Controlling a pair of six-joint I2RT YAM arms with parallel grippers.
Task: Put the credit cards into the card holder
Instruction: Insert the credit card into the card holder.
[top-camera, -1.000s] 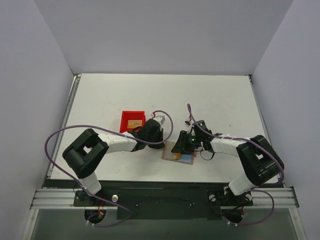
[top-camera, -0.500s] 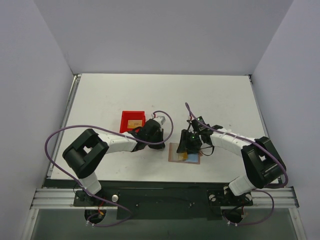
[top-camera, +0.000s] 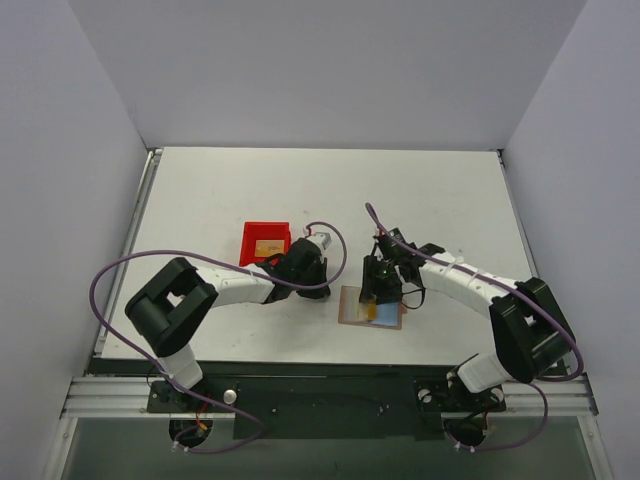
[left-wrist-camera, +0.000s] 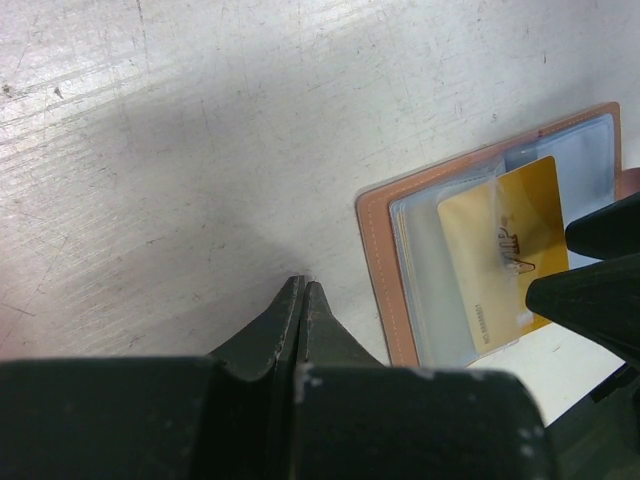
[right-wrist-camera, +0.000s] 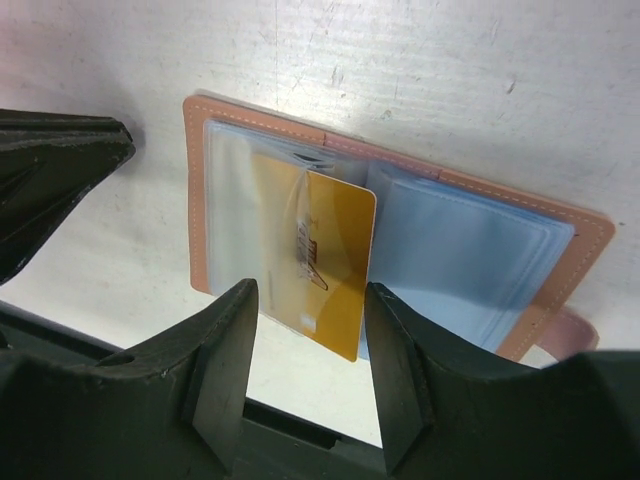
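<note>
Inside card holder (right-wrist-camera: 460, 250), card (right-wrist-camera: 340, 260) parallels the fold.

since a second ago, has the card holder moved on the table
Yes. The card holder has slid right, away from the red bin, and straightened from its tilt.

White arms (top-camera: 240, 290), black joints; purple cables (top-camera: 96, 295).

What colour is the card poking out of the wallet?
The card is gold-yellow; the right wrist view shows it best.
</note>
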